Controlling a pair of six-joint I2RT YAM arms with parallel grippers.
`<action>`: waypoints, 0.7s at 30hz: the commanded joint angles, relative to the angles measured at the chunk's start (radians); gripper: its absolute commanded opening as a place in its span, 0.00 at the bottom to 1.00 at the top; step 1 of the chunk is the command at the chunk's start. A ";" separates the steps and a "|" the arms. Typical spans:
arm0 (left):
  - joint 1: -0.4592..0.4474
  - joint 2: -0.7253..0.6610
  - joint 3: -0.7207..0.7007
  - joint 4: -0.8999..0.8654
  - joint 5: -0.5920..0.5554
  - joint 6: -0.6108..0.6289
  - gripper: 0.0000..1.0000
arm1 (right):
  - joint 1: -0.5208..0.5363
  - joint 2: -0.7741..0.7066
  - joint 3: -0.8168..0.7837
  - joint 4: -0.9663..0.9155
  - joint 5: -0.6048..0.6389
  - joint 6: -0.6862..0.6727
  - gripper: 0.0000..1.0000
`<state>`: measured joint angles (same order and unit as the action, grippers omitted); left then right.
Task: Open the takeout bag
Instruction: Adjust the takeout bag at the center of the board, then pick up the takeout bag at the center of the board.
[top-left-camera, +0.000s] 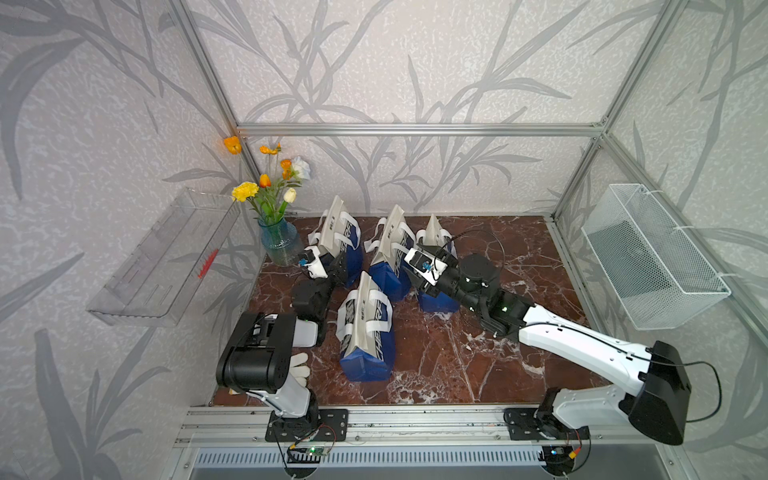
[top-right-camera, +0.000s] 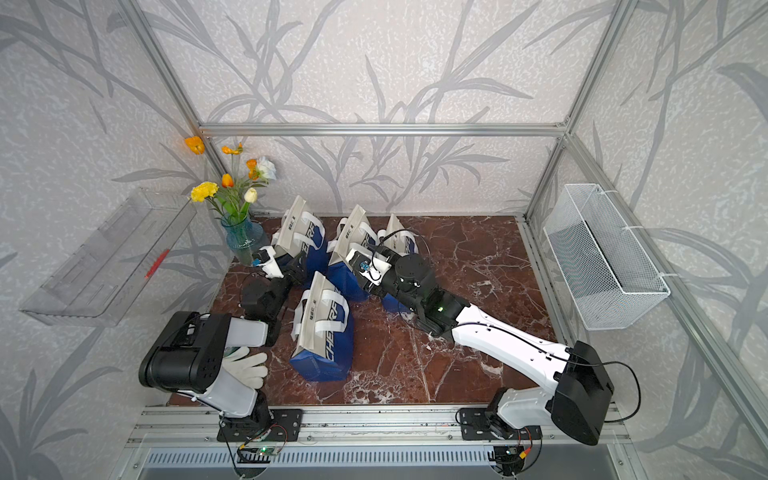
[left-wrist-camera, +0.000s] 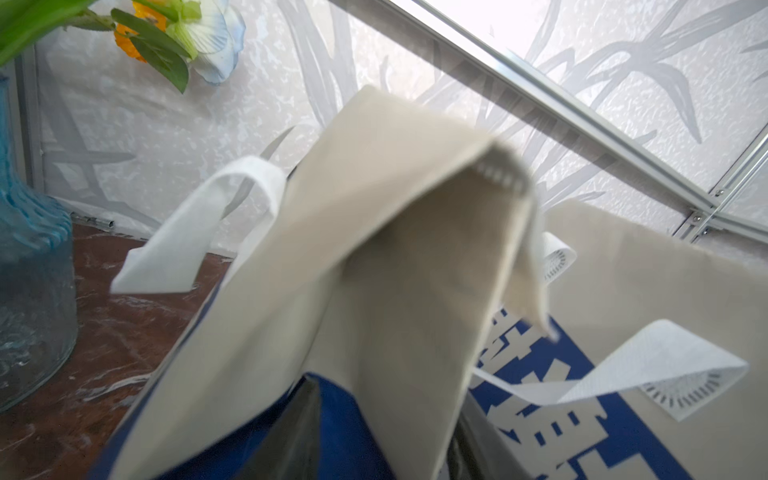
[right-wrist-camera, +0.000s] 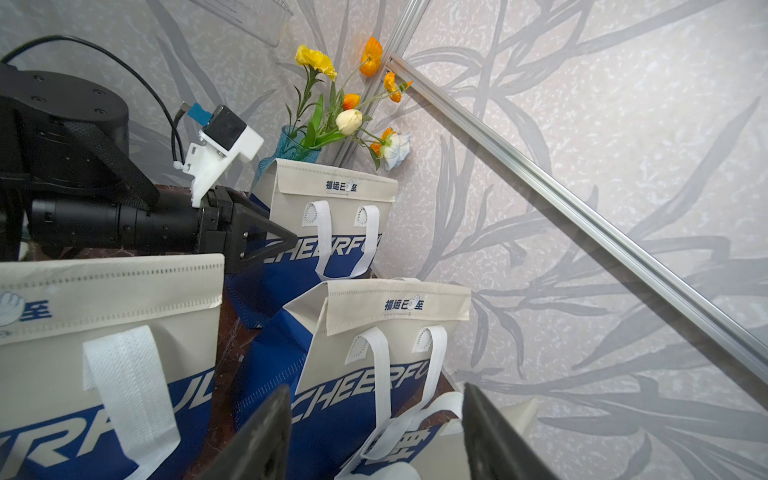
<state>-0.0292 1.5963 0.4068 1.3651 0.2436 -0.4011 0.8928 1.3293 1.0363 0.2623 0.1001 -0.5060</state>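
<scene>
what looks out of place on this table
A white glove lies at the front left corner of the table, partly under the left arm. Among takeout bags and a vase, it looks left behind.

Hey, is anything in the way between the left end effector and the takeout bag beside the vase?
Nothing visible. The left end effector is right at the takeout bag; in its wrist view the bag's beige side sits between its fingers. The vase stands beside, not between.
</scene>
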 joint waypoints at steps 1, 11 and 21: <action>-0.001 -0.010 0.030 0.051 0.006 -0.011 0.54 | 0.015 -0.020 0.004 -0.001 0.029 -0.014 0.64; -0.002 0.009 0.056 0.052 -0.026 -0.021 0.52 | 0.032 0.006 0.005 0.022 0.038 -0.017 0.64; -0.003 0.046 0.096 0.051 -0.068 -0.047 0.22 | 0.052 0.033 0.011 0.037 0.036 -0.066 0.64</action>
<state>-0.0299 1.6417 0.4782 1.3842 0.1940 -0.4408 0.9321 1.3499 1.0363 0.2653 0.1299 -0.5411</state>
